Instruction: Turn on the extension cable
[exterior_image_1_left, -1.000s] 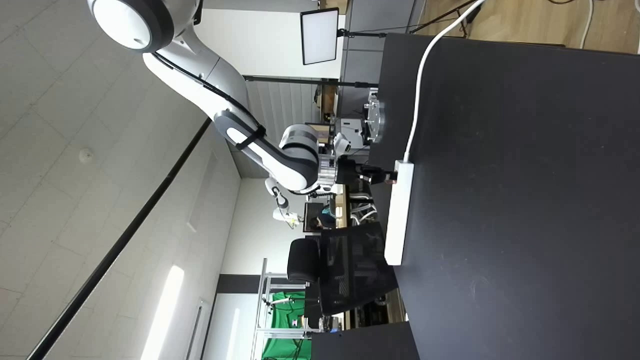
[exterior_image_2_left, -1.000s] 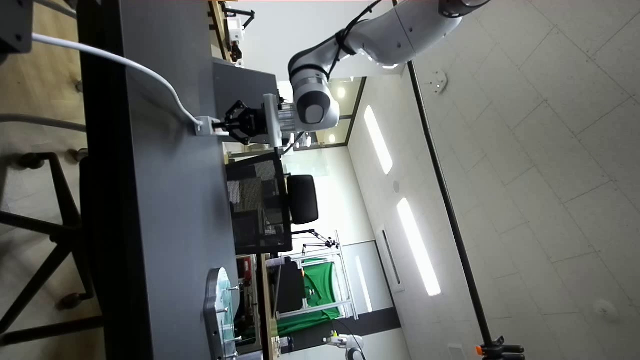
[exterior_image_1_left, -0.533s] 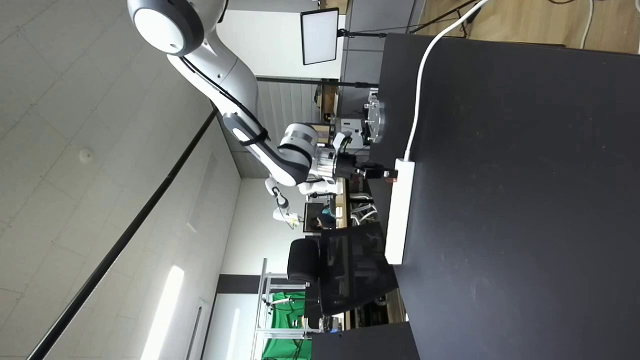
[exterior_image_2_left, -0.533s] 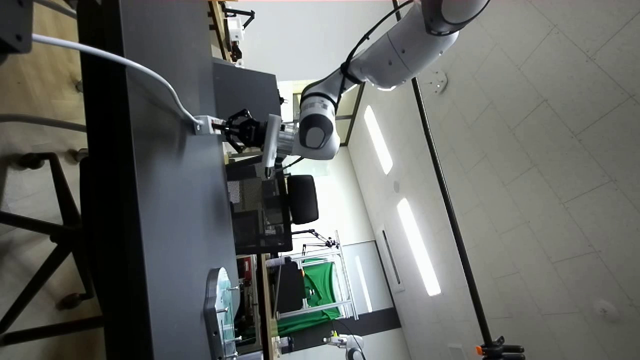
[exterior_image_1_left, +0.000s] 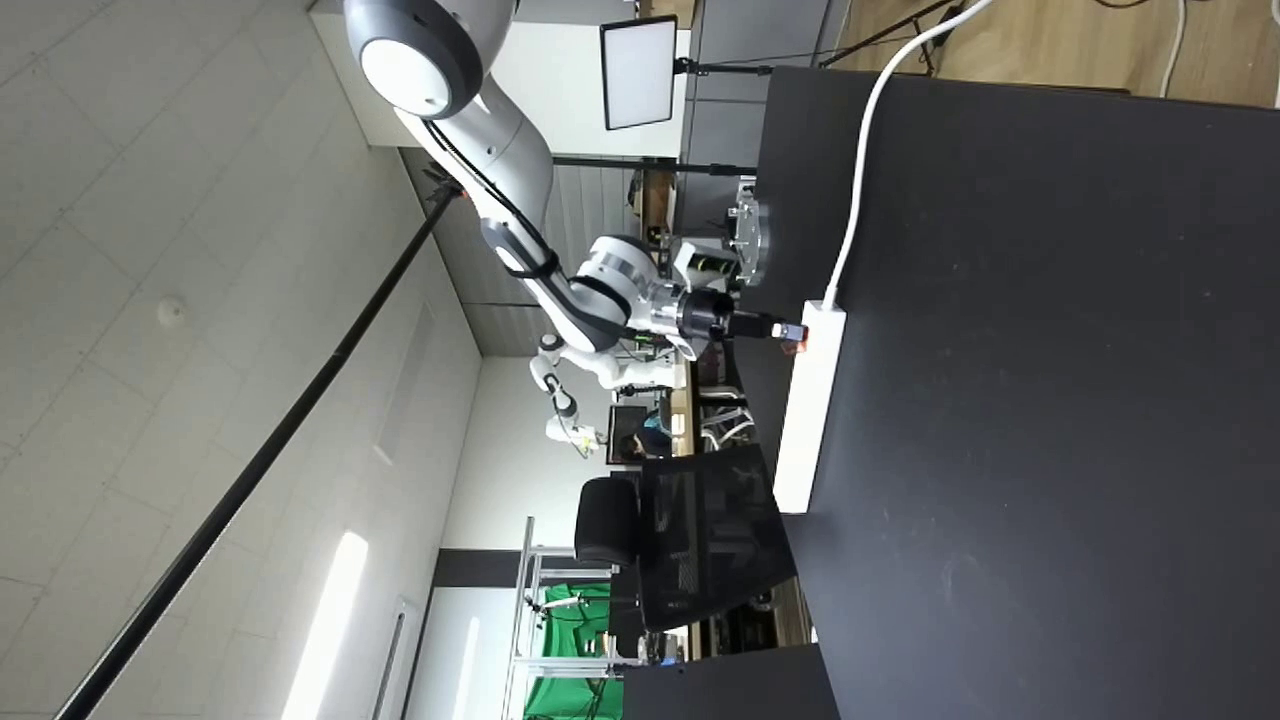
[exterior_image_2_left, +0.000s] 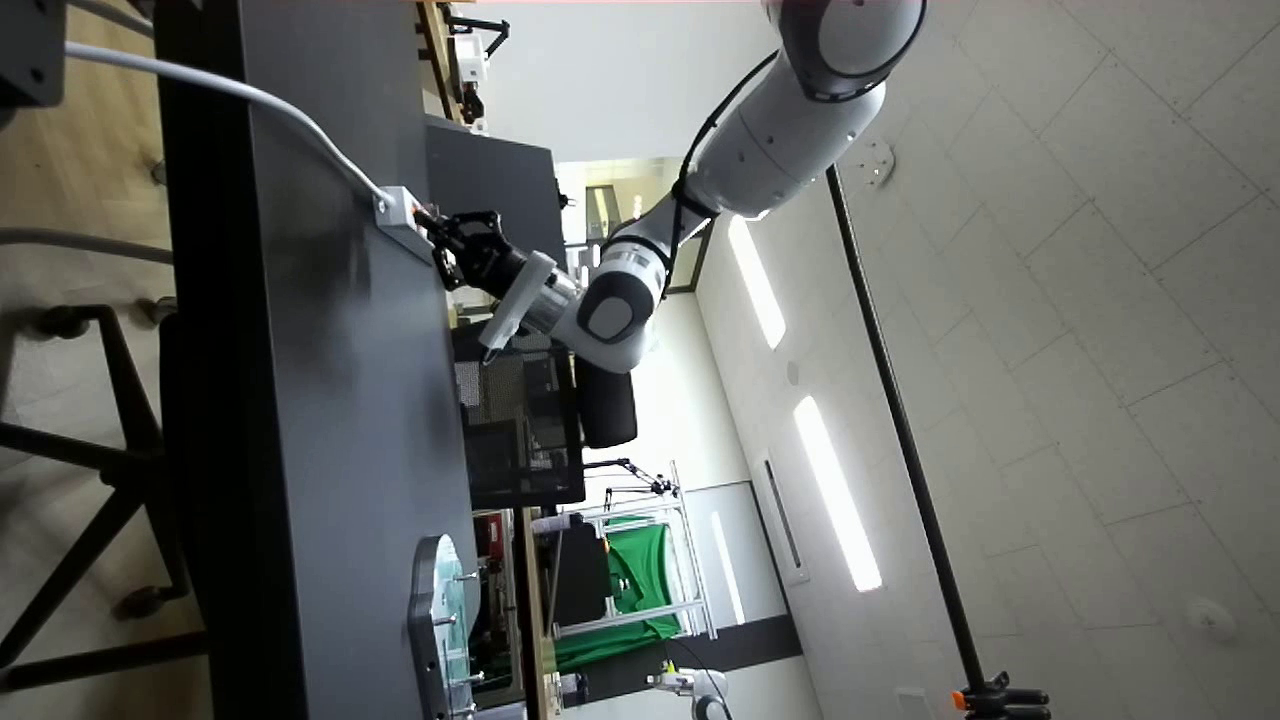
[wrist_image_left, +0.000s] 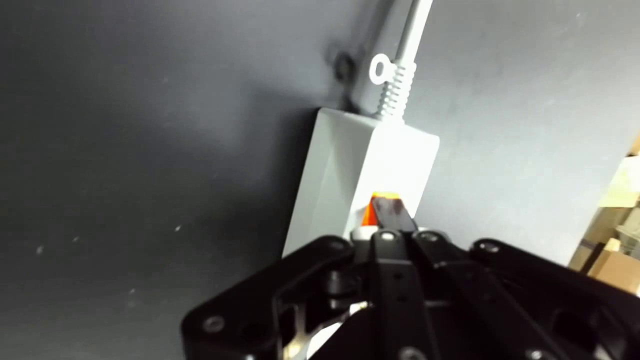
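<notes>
The extension cable, a long white power strip (exterior_image_1_left: 806, 430), lies on the black table in both exterior views; its cord end (exterior_image_2_left: 398, 215) faces this camera. In the wrist view the strip (wrist_image_left: 390, 165) runs beneath the fingers, its white cord (wrist_image_left: 415, 30) leaving at the top. A bright orange switch (wrist_image_left: 369, 216) sits on its top face near the cord end; I cannot tell if it is lit. My gripper (wrist_image_left: 392, 212) is shut, fingers together, its tips at the switch and hiding much of it. The gripper (exterior_image_1_left: 792, 333) is tilted against the strip in the exterior views.
The black table (exterior_image_1_left: 1050, 400) carries the strip near one edge. A clear plate with metal posts (exterior_image_2_left: 445, 630) stands on the table. A black mesh chair (exterior_image_1_left: 710, 540) is beside the table. The cord (exterior_image_1_left: 868, 130) runs off the table edge.
The arm and wrist have tilted over, the fingertips staying at the switch. The strip has shifted and turned slightly, its cord end moving with the fingers.
</notes>
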